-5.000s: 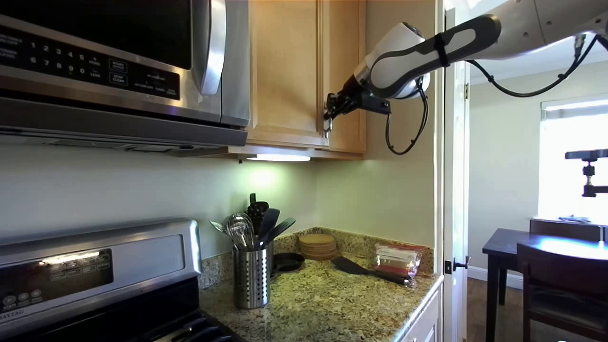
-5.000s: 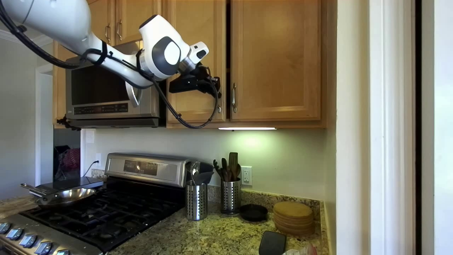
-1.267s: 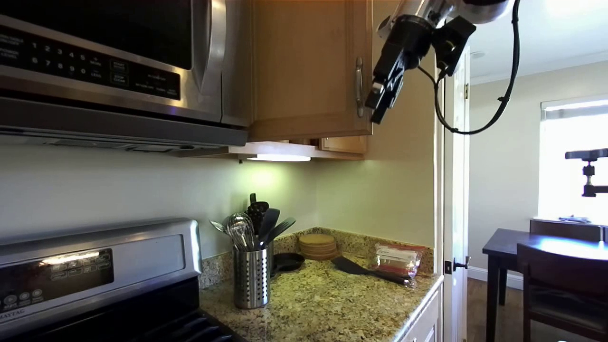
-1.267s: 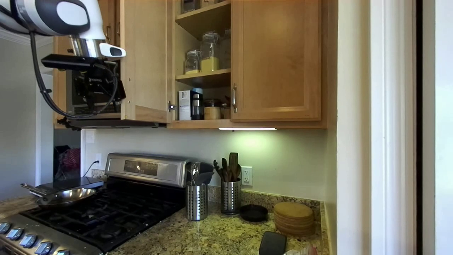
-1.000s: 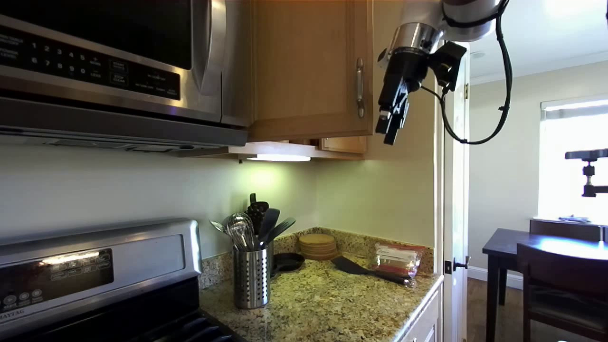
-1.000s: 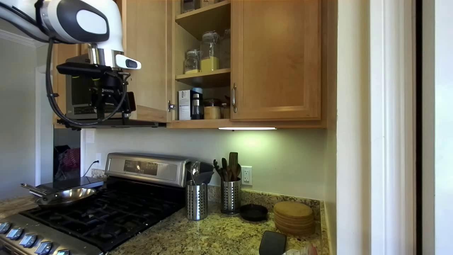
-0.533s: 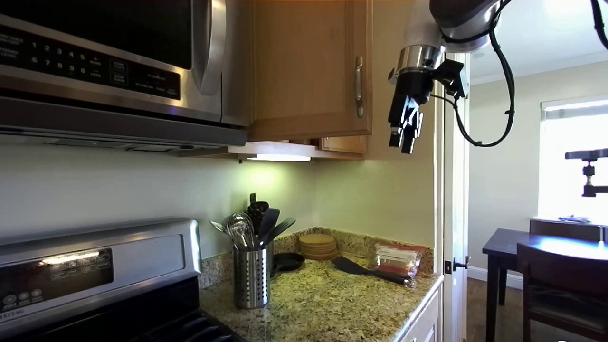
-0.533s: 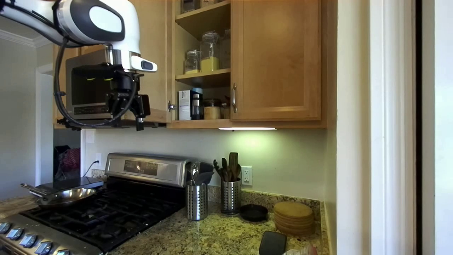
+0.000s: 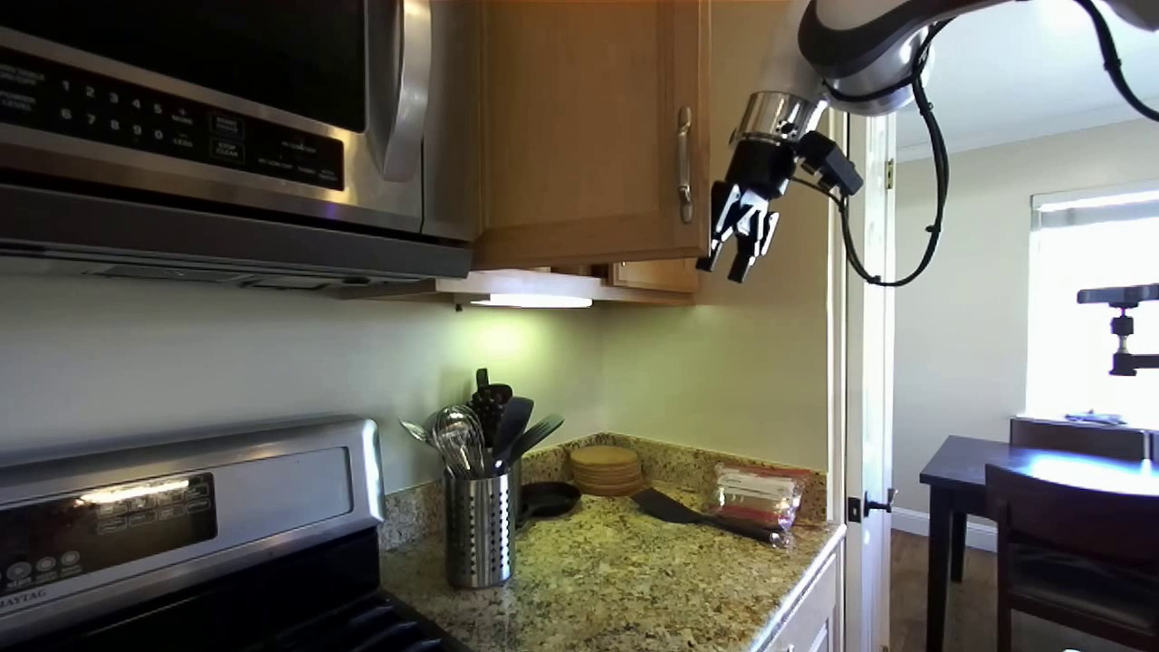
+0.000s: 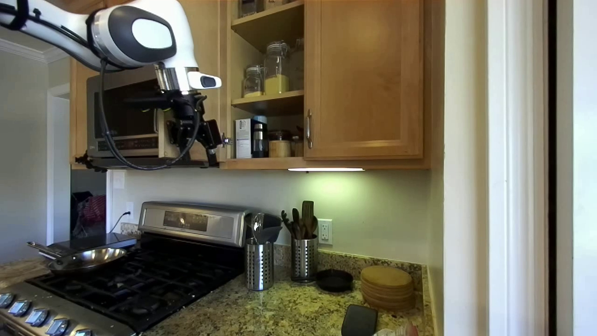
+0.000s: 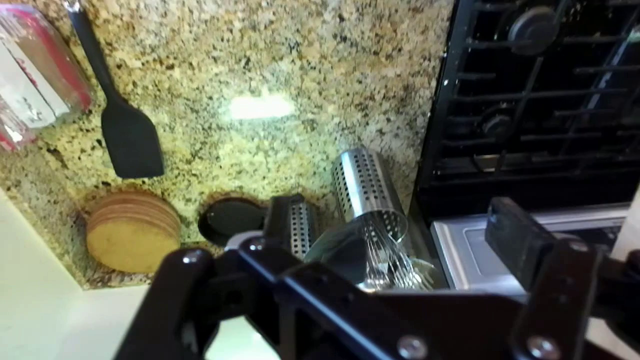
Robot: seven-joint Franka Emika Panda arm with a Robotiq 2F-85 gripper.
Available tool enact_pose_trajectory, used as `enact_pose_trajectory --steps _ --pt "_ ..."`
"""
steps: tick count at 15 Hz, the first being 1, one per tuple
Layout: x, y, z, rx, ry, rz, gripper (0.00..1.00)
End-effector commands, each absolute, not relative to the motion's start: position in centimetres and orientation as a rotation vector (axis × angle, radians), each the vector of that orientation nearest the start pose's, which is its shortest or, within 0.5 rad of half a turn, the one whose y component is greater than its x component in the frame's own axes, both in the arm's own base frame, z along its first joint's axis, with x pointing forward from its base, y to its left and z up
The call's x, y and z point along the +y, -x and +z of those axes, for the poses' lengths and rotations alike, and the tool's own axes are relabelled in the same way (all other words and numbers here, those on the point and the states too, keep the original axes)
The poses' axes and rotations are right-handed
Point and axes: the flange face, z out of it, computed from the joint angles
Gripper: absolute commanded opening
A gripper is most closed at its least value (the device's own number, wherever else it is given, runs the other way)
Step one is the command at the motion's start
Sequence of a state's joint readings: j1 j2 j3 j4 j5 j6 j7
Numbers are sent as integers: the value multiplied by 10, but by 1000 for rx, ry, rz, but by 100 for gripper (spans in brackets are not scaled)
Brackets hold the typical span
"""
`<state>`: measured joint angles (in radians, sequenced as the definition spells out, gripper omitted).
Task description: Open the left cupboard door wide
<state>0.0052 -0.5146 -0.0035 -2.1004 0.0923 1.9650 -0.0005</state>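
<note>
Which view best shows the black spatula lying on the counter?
The wrist view: it shows the black spatula from above, its blade face-on and handle nearly whole. In an exterior view the spatula looks foreshortened; in an exterior view only its blade shows, the picture's edge cutting off the rest.

In an exterior view, dark utensils (image 10: 307,215) are held in a perforated canister (image 10: 304,257) at lower centre, and stacked round boards (image 10: 387,285) are set on the speckled counter (image 10: 289,308) at lower right
</note>
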Motion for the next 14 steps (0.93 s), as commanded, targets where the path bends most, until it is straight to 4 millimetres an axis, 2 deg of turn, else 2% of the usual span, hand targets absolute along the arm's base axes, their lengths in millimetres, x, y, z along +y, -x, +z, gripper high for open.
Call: enact_pose_trajectory --steps 1,3,6,14 --pt "10 -448 677 87 2944 -779 100" --pt "13 -457 685 80 2922 -863 100" --pt "22 -458 697 15 2890 -919 100" --pt "75 -447 714 -216 2822 -933 100"
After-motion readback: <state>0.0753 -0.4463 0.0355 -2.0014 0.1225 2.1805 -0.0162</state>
